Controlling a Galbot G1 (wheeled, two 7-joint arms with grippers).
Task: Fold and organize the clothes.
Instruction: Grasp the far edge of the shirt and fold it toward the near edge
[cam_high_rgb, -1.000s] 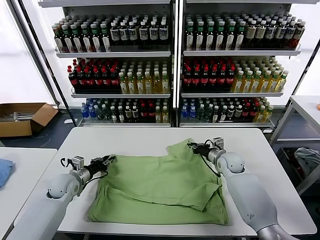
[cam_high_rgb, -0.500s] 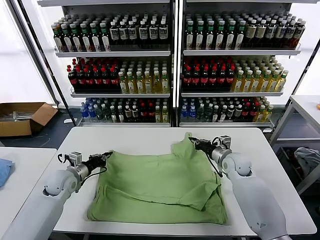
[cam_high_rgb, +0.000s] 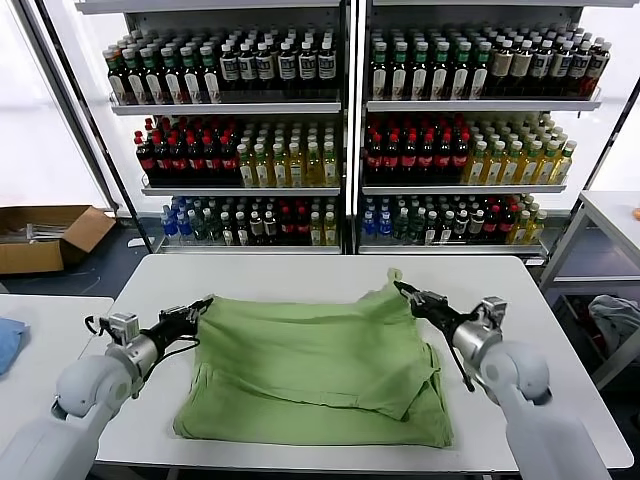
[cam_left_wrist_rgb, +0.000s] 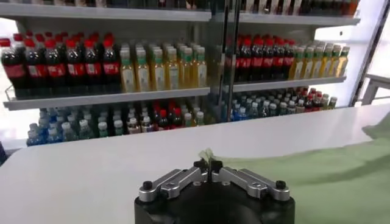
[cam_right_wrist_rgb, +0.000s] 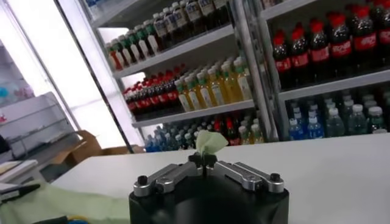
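One green shirt (cam_high_rgb: 320, 375) lay mid-table (cam_high_rgb: 300, 275), bare white top all round it. Two grippers, left (cam_high_rgb: 203, 304) and right (cam_high_rgb: 402, 288), each pinched tight on a far corner, lifted off the top. Shelves (cam_high_rgb: 345, 105) behind.

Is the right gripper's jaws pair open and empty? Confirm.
No: the right gripper has its jaws shut on a pinch of the green shirt.
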